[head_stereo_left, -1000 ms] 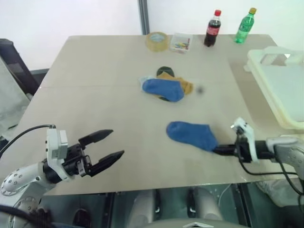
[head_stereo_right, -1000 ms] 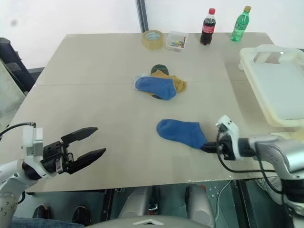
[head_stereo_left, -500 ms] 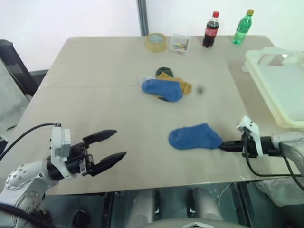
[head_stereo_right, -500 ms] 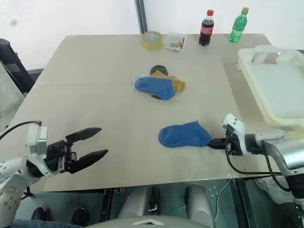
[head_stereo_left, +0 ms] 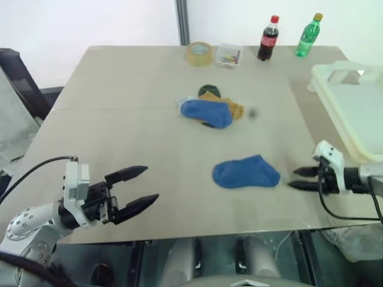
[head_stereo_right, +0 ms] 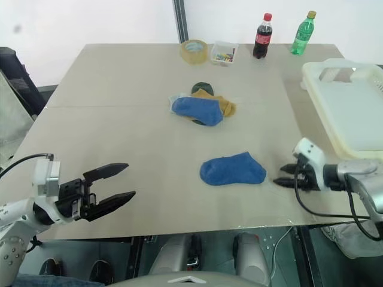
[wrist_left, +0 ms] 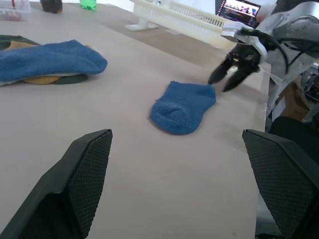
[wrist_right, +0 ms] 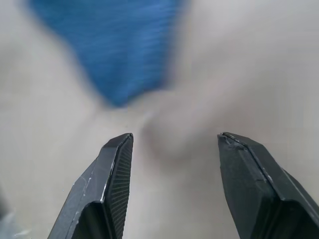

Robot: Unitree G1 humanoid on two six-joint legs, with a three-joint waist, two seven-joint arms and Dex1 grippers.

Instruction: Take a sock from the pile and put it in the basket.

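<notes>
Sock now free of right gripper, jaws parted.

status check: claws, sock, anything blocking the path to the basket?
Both claws open: left claw idle, right claw just off the sock, not touching. Sock flat on table, apart from the pile. Basket at right, path clear.
</notes>
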